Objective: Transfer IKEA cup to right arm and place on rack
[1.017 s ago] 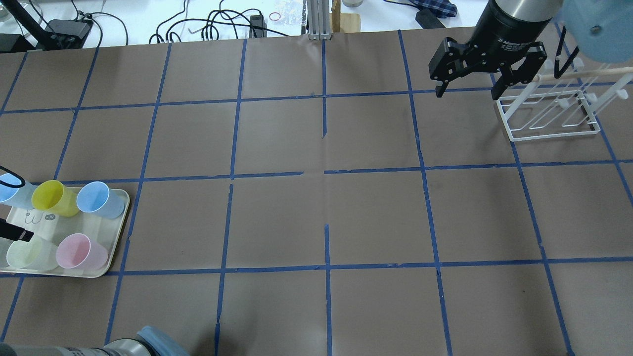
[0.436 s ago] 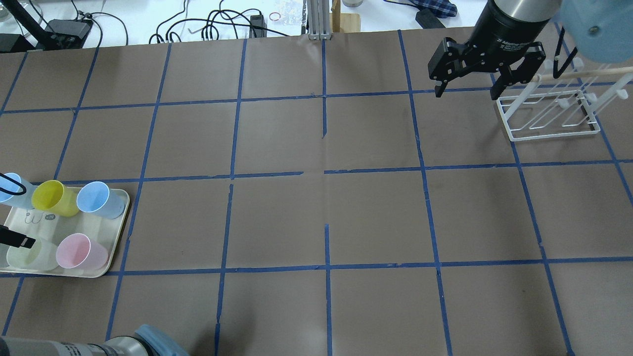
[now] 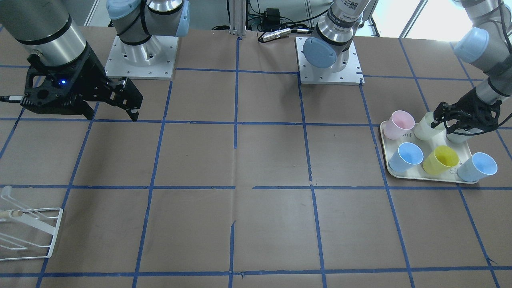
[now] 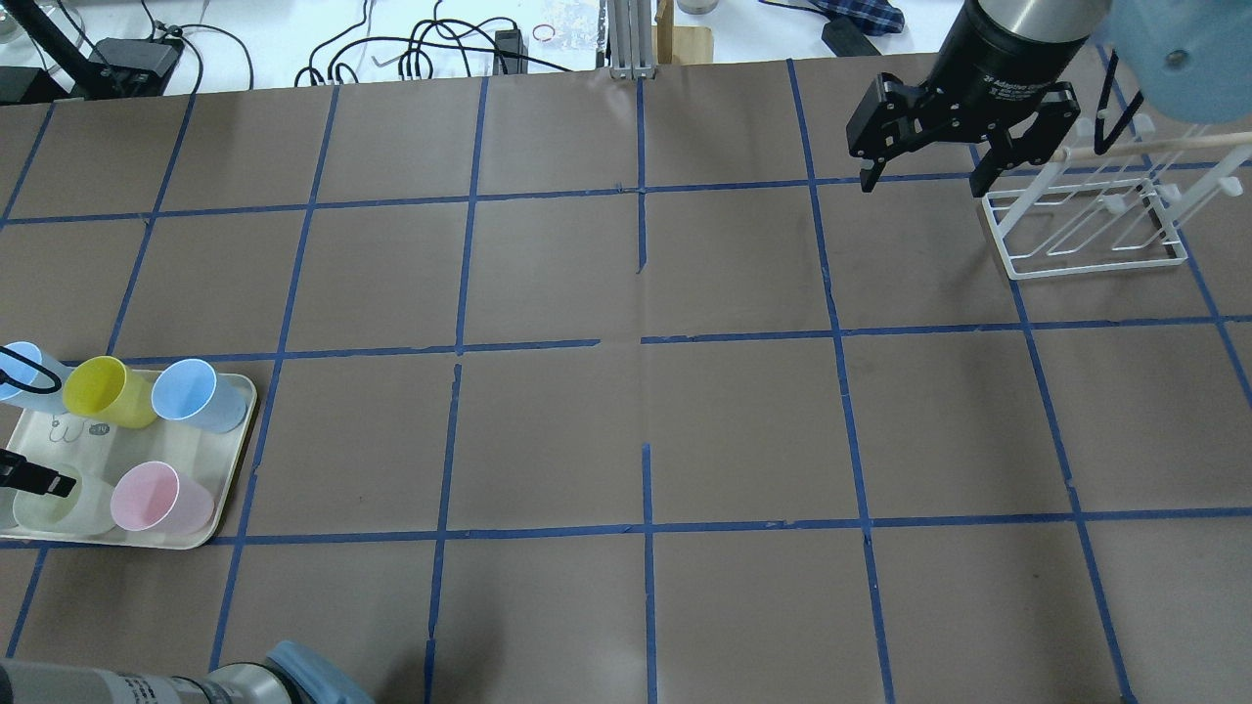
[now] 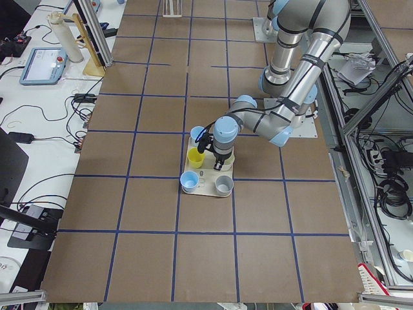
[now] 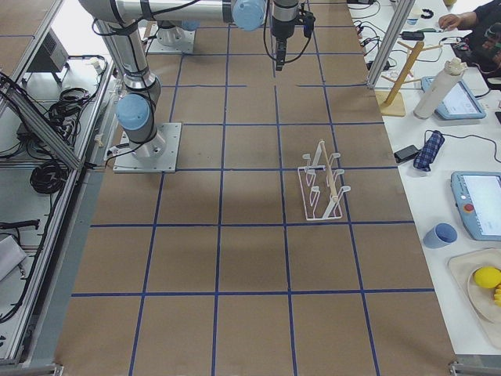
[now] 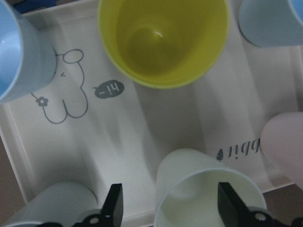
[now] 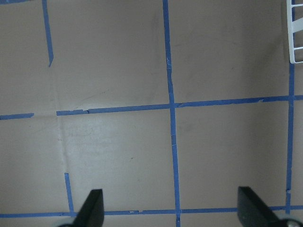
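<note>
The IKEA cup (image 7: 208, 198) is a cream tumbler standing upright on the tray (image 7: 142, 142), between a pink cup (image 4: 161, 497) and a grey cup (image 7: 47, 205). It also shows in the overhead view (image 4: 68, 504) and the front view (image 3: 426, 127). My left gripper (image 7: 171, 205) is open and low over it, one finger over the cup's mouth and the other outside its wall on the grey cup's side. My right gripper (image 4: 924, 184) is open and empty, hanging just left of the white wire rack (image 4: 1086, 230).
A yellow cup (image 4: 103, 391) and two blue cups (image 4: 196, 394) stand on the tray's far row. The rack's wooden dowel (image 4: 1154, 147) sticks out close to the right gripper. Cables and boxes lie beyond the table's far edge.
The left gripper's finger has crept down and toward the cream cup. The right gripper has barely shifted.
</note>
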Available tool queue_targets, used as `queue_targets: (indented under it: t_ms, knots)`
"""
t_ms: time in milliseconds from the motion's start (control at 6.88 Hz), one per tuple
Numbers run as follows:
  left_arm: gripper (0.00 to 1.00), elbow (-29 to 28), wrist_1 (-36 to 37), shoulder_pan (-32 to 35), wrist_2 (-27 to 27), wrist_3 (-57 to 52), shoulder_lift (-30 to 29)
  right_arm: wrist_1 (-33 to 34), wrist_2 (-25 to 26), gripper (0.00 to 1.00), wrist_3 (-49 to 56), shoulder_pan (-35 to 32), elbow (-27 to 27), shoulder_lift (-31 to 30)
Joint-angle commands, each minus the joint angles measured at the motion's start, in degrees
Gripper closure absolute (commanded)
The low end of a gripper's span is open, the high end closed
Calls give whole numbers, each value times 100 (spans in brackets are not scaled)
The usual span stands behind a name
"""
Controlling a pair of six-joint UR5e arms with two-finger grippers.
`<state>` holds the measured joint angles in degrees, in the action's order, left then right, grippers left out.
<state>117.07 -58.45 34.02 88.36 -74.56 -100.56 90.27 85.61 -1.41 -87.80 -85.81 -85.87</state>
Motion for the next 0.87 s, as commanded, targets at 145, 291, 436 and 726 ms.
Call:
queue_targets:
  t_ms: [145, 291, 436, 726]
  knots:
    - [100, -27, -26, -10, 15, -15, 1, 8, -27, 0, -9, -9, 3, 0]
    - [100, -35, -78, -19, 23, -15, 27, 26, -36, 0, -26, -9, -14, 9]
    - [100, -70, -139, -10, 119, -23, 106, 17, 8, 0, -26, -9, -32, 9]
    - [100, -489, -855, -10, 129, -50, 395, 26, -9, 0, -17, -9, -32, 17]
